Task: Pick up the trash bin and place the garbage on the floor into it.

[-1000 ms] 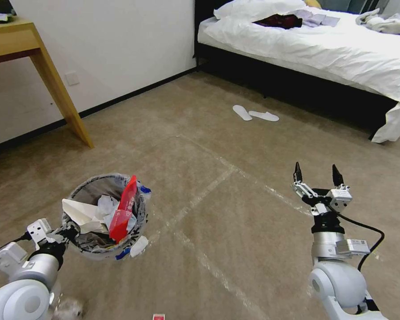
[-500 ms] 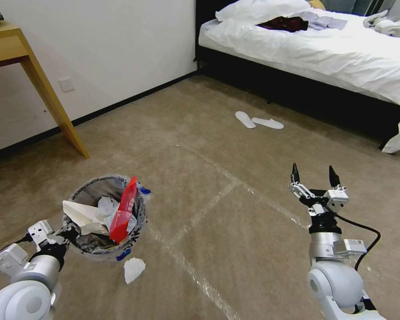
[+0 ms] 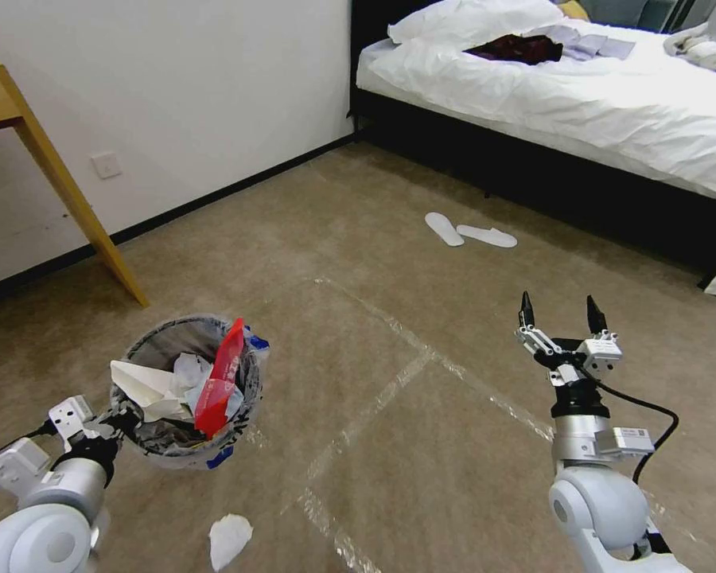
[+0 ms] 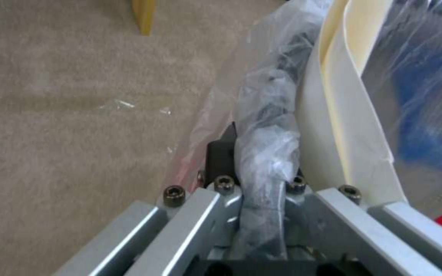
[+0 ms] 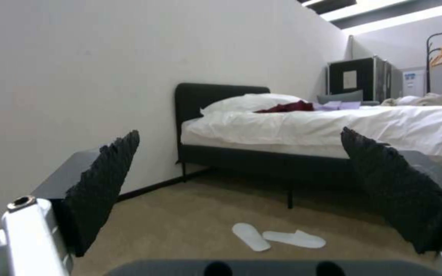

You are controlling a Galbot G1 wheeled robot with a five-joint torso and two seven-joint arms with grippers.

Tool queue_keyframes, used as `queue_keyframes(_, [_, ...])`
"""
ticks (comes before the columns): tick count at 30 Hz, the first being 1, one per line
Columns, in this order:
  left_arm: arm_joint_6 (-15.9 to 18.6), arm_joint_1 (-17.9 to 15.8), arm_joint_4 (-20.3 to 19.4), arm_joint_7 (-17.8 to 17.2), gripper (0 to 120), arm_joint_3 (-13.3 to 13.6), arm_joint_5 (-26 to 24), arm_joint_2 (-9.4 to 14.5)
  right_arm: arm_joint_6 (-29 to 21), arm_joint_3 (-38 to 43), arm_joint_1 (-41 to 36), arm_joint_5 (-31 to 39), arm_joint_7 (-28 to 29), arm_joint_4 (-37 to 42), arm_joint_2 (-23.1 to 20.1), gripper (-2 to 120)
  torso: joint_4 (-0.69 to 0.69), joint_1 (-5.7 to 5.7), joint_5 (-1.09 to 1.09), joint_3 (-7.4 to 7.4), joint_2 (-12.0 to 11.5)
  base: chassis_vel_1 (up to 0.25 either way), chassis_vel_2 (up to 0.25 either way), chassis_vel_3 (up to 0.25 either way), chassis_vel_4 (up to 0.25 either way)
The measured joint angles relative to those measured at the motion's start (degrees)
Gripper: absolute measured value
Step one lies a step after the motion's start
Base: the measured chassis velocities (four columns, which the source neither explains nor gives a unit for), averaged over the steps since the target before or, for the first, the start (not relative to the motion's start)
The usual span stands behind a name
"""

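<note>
The trash bin, a dark mesh bin with a clear liner, hangs above the floor at lower left, holding white papers and a red wrapper. My left gripper is shut on the bin's rim; the left wrist view shows its jaws clamped on the bagged rim. A crumpled white piece of garbage lies on the carpet below the bin. My right gripper is held up at the right, open and empty, its black fingers wide apart.
A wooden table leg stands at the left by the white wall. A bed with white bedding fills the upper right. Two white slippers lie before it. Clear tape lines cross the carpet.
The whole view has shifted as the camera moved: bed, slippers and table slid in the picture. The white piece by the bin's side now lies on the carpet. Both grippers keep their poses.
</note>
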Motion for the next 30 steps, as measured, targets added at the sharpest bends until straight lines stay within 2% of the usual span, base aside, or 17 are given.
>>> queue_keyframes(30, [-0.09,-0.94,1.65,-0.05,1,-0.26,-0.09,0.22,-0.18,-1.74,2.04,-0.25,0.00,-2.39,0.40,100,0.00,-0.01,-0.01,-0.01,0.00,-0.139,0.136,0.135,-0.135])
